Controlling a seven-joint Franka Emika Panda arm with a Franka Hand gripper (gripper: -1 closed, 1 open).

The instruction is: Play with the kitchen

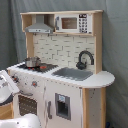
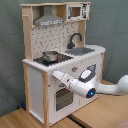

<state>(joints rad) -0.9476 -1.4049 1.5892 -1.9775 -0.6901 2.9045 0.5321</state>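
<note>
I have the kitchen (image 2: 62, 60) standing upright in the middle of both exterior views, on a wooden floor (image 2: 100, 112) against a grey curtain. In the second exterior view the arm (image 2: 112, 87) comes in from about 4 o'clock, stretched nearly level, with the gripper (image 2: 56, 75) pointing toward 9 o'clock at the front panel just under the counter (image 2: 35, 61) edge. Its tip sits at the knob row, right above the windowed oven door (image 2: 62, 97); I cannot see whether it is touching the panel or only close to it. I cannot tell whether the fingers are spread or pressed together, since the tip reads as one pale wedge from here.

My guess is that the step in hand is working a knob or reaching the oven door handle. To do it well I would creep in slowly, keep the wrist level so the tip meets the panel square, and avoid pushing hard: the toy looks light and could slide or tip back.

The pot (image 2: 50, 56) sits on the stovetop above the tip, and the faucet (image 2: 75, 39) and sink (image 2: 82, 50) lie further along toward 2 o'clock, well clear. In the first exterior view the gripper shows at 8 to 9 o'clock, and another white piece of the arm (image 1: 6, 86) at the bottom left.
</note>
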